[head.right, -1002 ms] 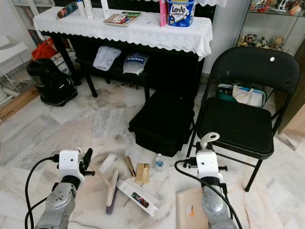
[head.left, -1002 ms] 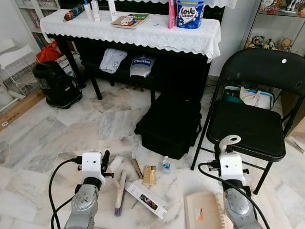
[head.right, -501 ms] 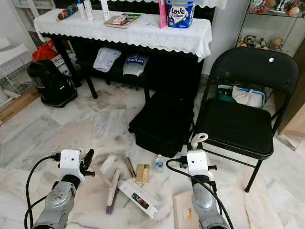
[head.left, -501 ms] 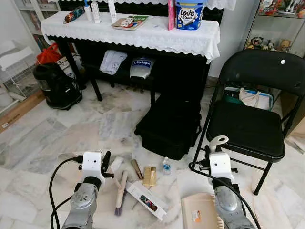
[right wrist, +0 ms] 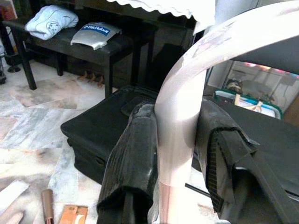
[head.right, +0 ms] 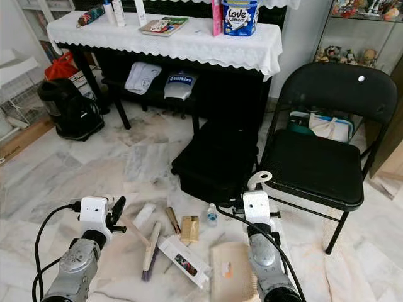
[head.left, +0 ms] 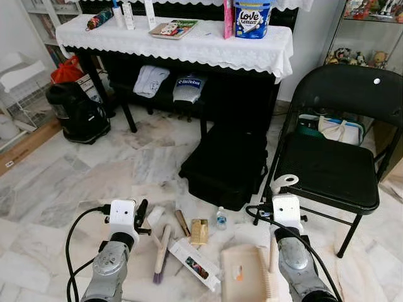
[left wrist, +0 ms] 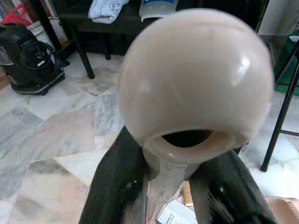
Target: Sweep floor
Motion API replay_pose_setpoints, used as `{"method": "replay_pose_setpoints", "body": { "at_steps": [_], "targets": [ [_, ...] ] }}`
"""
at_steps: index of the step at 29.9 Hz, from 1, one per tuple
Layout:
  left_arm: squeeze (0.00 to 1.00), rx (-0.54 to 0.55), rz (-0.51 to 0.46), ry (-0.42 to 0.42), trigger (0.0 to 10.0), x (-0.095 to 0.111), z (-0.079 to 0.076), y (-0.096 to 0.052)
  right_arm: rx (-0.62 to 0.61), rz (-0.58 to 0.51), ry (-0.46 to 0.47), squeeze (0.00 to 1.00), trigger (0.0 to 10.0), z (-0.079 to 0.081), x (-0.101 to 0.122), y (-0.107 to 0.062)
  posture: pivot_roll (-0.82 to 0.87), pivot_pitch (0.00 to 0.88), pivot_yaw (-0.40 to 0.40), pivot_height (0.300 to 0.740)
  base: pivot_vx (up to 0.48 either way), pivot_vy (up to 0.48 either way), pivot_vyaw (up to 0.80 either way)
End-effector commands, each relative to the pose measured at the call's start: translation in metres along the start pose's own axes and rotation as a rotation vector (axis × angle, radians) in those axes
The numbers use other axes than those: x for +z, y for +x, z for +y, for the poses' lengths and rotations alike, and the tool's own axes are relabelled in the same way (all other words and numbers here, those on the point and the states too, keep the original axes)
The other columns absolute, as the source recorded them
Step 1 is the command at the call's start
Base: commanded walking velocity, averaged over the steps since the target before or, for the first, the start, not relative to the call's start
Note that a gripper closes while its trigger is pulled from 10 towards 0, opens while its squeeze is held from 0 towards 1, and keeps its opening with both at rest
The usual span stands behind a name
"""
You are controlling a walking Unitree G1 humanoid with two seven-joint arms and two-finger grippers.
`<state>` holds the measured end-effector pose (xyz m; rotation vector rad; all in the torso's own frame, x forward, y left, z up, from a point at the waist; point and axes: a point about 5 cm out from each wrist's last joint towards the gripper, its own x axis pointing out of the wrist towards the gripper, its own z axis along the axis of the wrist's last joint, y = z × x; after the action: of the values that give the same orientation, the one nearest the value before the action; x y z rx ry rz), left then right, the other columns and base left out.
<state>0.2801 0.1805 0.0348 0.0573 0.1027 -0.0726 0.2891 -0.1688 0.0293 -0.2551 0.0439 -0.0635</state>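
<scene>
Carried toward nine o'clock since the earlier frames, the dustpan (head.left: 247, 281), its handle clenched in the right gripper (right wrist: 175, 154), nears the litter (head.left: 192, 242) on the floor (head.left: 82, 170), while the left gripper (left wrist: 170, 184), jaws clamped on the brush (head.left: 161, 253), must next sweep the litter toward three o'clock.

Right gripper (right wrist: 175, 154) clamps both black fingers (right wrist: 133, 154) around a pale curved handle (right wrist: 180, 126) that arcs up past them. Beyond the fingers sits a black case (right wrist: 100, 135) on the marble floor (right wrist: 28, 135), and farther off a dark bench (right wrist: 88, 46) carries folded white cloth (right wrist: 51, 21).
</scene>
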Motion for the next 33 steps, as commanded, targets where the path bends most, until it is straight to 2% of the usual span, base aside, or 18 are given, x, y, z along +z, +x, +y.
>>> {"method": "replay_pose_setpoints", "body": {
  "at_steps": [1,13,19,22,28,29,33],
  "targets": [
    [0.0,0.0,0.021,0.0,10.0,-0.002,0.002,-0.002,0.005,-0.026,0.007,0.0,10.0,0.002,0.005,0.003,-0.02,0.037,0.087,0.74,0.0,0.0,0.0],
    [0.0,-0.029,0.047,-0.005,10.0,-0.004,0.002,-0.003,0.021,0.036,-0.013,0.0,10.0,0.006,-0.009,-0.006,-0.01,0.042,0.084,0.74,0.0,0.0,0.0],
    [0.0,-0.067,0.111,0.004,10.0,-0.009,0.002,-0.004,0.024,0.041,-0.014,0.0,10.0,0.007,-0.011,-0.008,-0.01,0.043,0.085,0.74,0.0,0.0,0.0],
    [0.0,-0.076,0.131,-0.06,10.0,-0.009,0.002,-0.004,0.025,0.04,-0.013,0.0,10.0,0.009,-0.01,-0.007,-0.01,0.044,0.084,0.74,0.0,0.0,0.0],
    [0.0,-0.074,0.169,-0.108,10.0,-0.008,0.006,-0.004,0.026,0.036,-0.011,0.0,10.0,0.009,-0.009,-0.006,0.0,0.047,0.084,0.74,0.0,0.0,0.0],
    [0.0,-0.075,0.174,-0.156,10.0,-0.006,0.007,-0.004,0.026,0.034,-0.01,0.0,10.0,0.009,-0.009,-0.006,0.0,0.047,0.084,0.74,0.0,0.0,0.0],
    [0.0,-0.105,0.168,-0.257,10.0,0.002,0.007,-0.003,0.026,0.033,-0.008,0.0,10.0,0.01,-0.008,-0.005,0.0,0.047,0.084,0.74,0.0,0.0,0.0]
  ]
}}
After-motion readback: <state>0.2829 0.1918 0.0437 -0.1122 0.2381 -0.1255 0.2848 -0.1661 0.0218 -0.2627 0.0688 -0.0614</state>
